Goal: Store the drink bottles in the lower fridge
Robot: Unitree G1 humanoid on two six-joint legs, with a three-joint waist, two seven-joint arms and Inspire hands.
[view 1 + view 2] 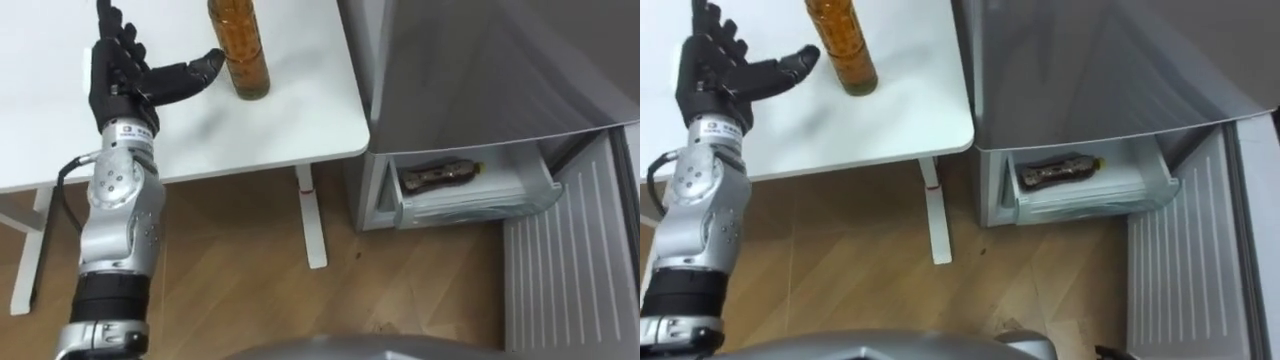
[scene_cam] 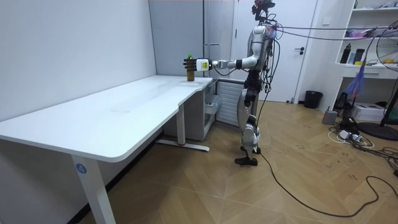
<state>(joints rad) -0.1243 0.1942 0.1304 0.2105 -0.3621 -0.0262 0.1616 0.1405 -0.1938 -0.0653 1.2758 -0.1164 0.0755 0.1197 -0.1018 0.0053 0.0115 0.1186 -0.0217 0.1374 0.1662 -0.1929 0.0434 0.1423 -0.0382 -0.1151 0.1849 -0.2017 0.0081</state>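
1 bottle (image 1: 240, 50), amber drink, upright on table (image 1: 300, 120) — likely rigid, smooth, fairly heavy; grasp mid-body — left hand (image 1: 120, 75) just beside it, fingers spread, holding nothing.

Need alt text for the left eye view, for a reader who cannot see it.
The robot's left hand, fingers open, reaches over a white table with its thumb beside an upright amber drink bottle. To the right, the fridge's lower drawer stands pulled out with a dark bottle lying inside.
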